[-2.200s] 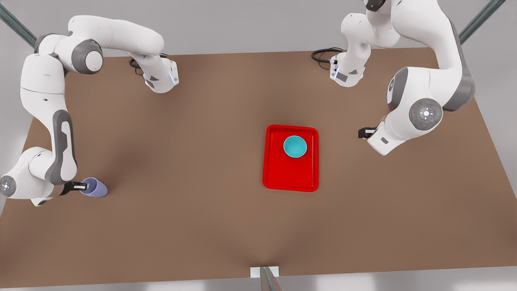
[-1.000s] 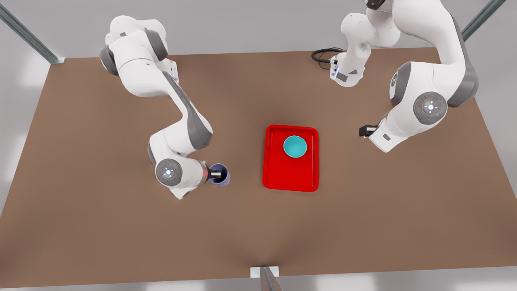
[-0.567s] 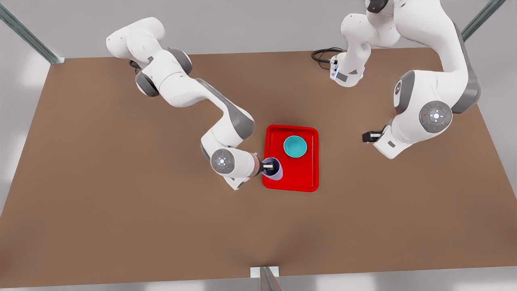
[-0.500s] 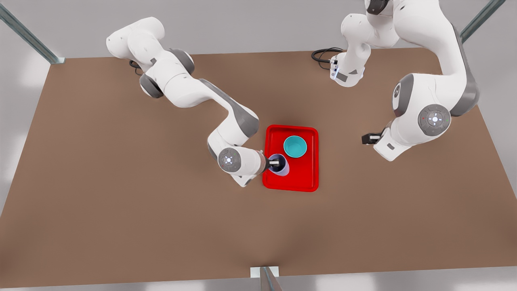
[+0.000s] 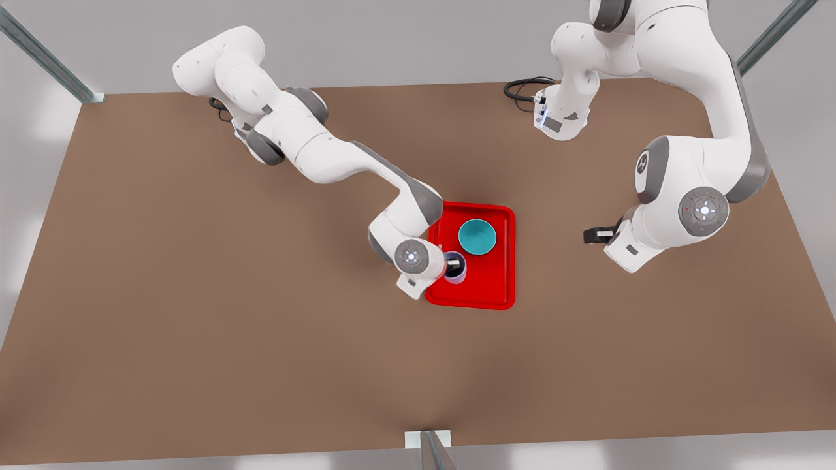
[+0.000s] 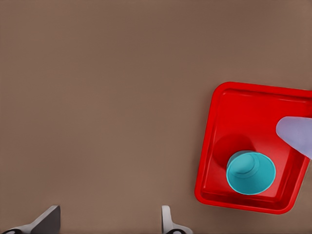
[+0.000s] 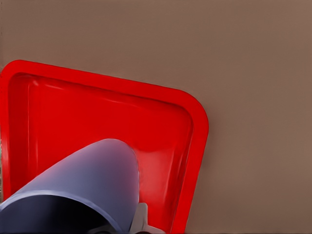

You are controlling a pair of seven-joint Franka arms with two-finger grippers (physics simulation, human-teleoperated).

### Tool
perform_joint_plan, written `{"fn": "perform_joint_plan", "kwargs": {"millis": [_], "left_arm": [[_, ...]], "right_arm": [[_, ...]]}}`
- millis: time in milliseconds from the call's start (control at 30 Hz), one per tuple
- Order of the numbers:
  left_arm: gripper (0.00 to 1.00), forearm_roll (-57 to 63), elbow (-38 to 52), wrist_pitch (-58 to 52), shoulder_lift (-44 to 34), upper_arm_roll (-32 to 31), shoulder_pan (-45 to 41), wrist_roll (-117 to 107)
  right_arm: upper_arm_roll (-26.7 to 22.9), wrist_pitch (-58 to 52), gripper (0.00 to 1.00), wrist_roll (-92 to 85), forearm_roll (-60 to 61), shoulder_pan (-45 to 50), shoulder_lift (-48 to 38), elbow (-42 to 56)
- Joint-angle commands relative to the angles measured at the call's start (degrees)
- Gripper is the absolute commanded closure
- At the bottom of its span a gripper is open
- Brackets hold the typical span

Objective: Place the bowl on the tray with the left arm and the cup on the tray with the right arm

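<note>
**A:** What has changed for you since a moment ago?

**B:** My right tool [image 5: 450,264] has carried the cup [image 5: 456,267] from the far side of the counter [image 5: 196,294], on the front view's left, to over the tray [image 5: 483,294]. The bowl [image 5: 477,236] has not moved; it sits inside the tray, in the half nearer to the arm bases.

**A:** How does your right tool stand now?

**B:** It is closed on the cup's rim, one finger inside and one outside as far as I can judge. In the right wrist view the cup [image 7: 83,190] leans, and the tray [image 7: 195,146] floor lies under it. I cannot tell if the cup's base touches the floor already.

**A:** And the left tool?

**B:** My left tool [image 5: 593,234] waits well apart from the tray, on the front view's right. In the left wrist view its fingers [image 6: 166,220] stand wide apart and hold nothing. The bowl [image 6: 250,173] is seen from there resting in the tray [image 6: 214,161], so I judge that half of the task is finished.

**A:** How do you do the present step well?

**B:** I would bring the cup upright first, then lower it straight until the base rests flat. I must keep it near the rim on my side, clear of the bowl. Only then I open the fingers, a little, and lift straight up so the rim is not dragged.
</note>
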Motion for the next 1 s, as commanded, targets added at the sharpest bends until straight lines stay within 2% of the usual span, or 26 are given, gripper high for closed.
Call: {"fn": "perform_joint_plan", "kwargs": {"millis": [0, 67, 100, 133, 167, 433, 567, 600, 633, 700, 733, 767, 833, 900, 967], "left_arm": [[0.0, -0.25, -0.05, 0.0, 0.0, 0.09, 0.0, 0.0], [0.0, -0.25, 0.04, 0.0, 0.0, 0.0, 0.44, 0.0], [0.0, -0.34, 0.04, 0.0, 0.0, 0.0, 0.79, 0.09], [0.0, -0.34, 0.04, 0.0, 0.08, 0.0, 0.79, 0.09], [0.0, -0.34, 0.04, 0.0, 0.26, 0.0, 0.79, 0.09], [0.0, -0.34, 0.04, 0.53, 0.7, 0.0, 0.88, 0.09], [0.0, -0.34, 0.04, 0.53, 0.7, 0.0, 0.88, 0.09], [0.0, -0.34, 0.04, 0.53, 0.7, 0.0, 0.88, 0.09], [0.0, -0.42, 0.13, 0.53, 0.7, 0.0, 0.88, -0.09], [0.0, -1.83, 1.53, -0.26, 0.61, -0.08, 0.88, -0.88], [0.0, -2.27, 2.68, -0.7, 0.44, -0.08, 0.79, -0.97], [0.0, -2.27, 2.68, -1.23, 0.26, -0.08, 0.88, -0.7], [0.0, -2.1, 2.68, -1.14, 0.61, -0.08, 0.79, -0.53], [0.0, -1.92, 2.68, -1.14, 0.7, -0.08, 0.88, -0.44], [0.0, -1.83, 2.68, -1.14, 0.87, -0.08, 0.79, -0.44]], "right_arm": [[-0.01, -0.15, 0.79, 0.07, -0.37, -0.01, 0.0, 0.0], [-0.01, 0.55, 0.79, -0.2, -0.37, -0.01, 0.7, 0.0], [-0.01, 0.55, 0.69, -0.2, -0.46, 0.17, 0.79, 0.0], [-0.18, 0.55, 0.1, -0.2, -1.41, 0.25, 0.79, 0.0], [-0.18, 0.55, 0.0, -0.29, -2.83, 0.25, 0.88, 0.35], [-0.27, 0.55, 0.0, -1.25, -2.92, 0.34, 1.41, 1.41], [-0.36, -2.96, 0.0, -1.17, -2.92, -0.45, -0.09, 3.16], [-1.93, -3.84, 0.0, -1.25, -2.83, -0.62, -1.75, 2.9], [-5.7, -6.64, 0.0, -1.43, -2.83, -2.63, -7.35, 0.28], [-7.22, -6.57, 0.0, -5.73, -3.97, -12.92, -26.18, -20.98], [-5.38, -2.98, 0.0, -6.52, -5.9, -19.16, -36.45, -35.12], [2.35, 5.12, 0.0, -11.53, -10.12, -30.49, -50.16, -54.03], [-0.97, -3.31, 0.0, -17.24, -10.65, -34.9, -59.32, -58.01], [-7.03, -11.4, 0.01, -26.65, -8.37, -36.22, -60.65, -54.76], [-8.71, -14.65, 0.0, -28.32, -8.02, -36.22, -60.47, -53.79]]}}
